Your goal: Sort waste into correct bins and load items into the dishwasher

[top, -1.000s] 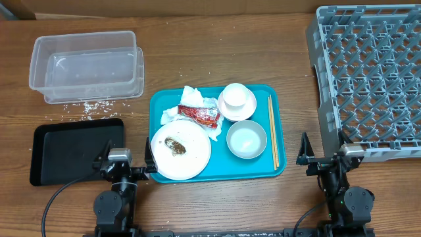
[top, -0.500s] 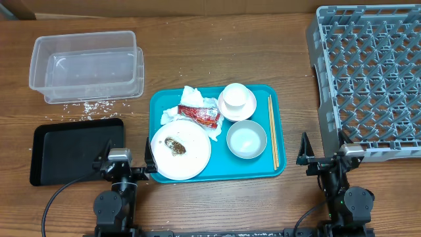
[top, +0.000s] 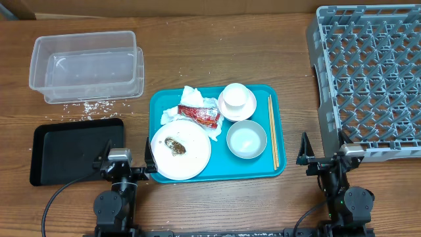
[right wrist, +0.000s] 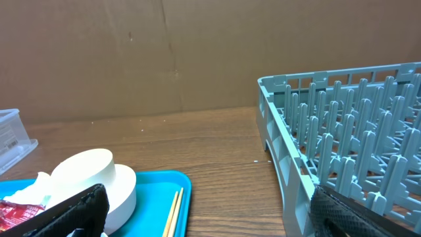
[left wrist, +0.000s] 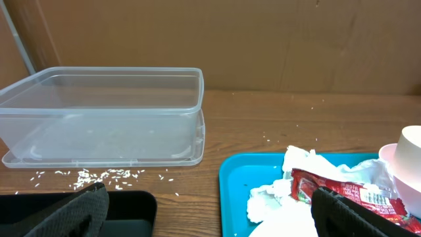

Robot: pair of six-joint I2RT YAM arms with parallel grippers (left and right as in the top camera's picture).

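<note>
Nothing has moved since a second ago: both arms sit parked at the near edge of the tabletop (top: 217, 52). The left claw (top: 126, 155) and right claw (top: 322, 153) stand wide open and hold nothing.

The grey dish rack (top: 368, 72) fills the far right corner, its pegs bare. A teal serving tray (top: 220, 169) lies in the middle, between the two claws. The clear plastic tub (top: 85, 66) stands at the far left, and the black tray (top: 72, 151) lies nearer, just beside the left claw.

On the teal tray, a round white plate (top: 194, 159) sits at the near left and a small white bowl (top: 247, 139) to its right. Behind the bowl is a white cup (top: 237, 101), possibly upturned, though that is hard to tell. The crumpled napkin (top: 194, 97) lies at the back left with the red snack wrapper (top: 200, 115) on it. The chopsticks (top: 272, 131) lie along the tray's right edge. A brown food scrap (top: 175, 146) rests on the plate. Rice grains (top: 92, 105) are scattered on the tabletop between tub and black tray.
</note>
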